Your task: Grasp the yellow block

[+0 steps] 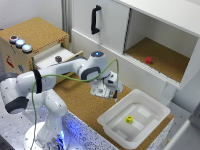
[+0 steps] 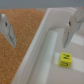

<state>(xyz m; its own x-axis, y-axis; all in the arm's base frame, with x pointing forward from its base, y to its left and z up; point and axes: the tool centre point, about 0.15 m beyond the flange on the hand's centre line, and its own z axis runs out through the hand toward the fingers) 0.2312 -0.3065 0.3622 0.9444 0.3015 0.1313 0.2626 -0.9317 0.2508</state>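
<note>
The yellow block (image 1: 129,119) is a tiny bright yellow cube with a dark spot, lying on the floor of a white tray (image 1: 152,102) at the exterior view's lower right. In the wrist view the yellow block (image 2: 65,60) sits inside the tray (image 2: 41,52) near its wall. My gripper (image 1: 106,92) hangs above the cork surface just beside the tray's near-left edge, well above the block. The fingers (image 2: 7,30) are spread apart and hold nothing. One finger is over the cork, the other (image 2: 73,25) over the tray.
A small red cube (image 1: 148,60) sits in the open white cabinet at the back right. A wooden box (image 1: 35,35) with coloured buttons and an open drawer holding a small dark block (image 1: 58,58) stands at the left. A green cable loops along my arm.
</note>
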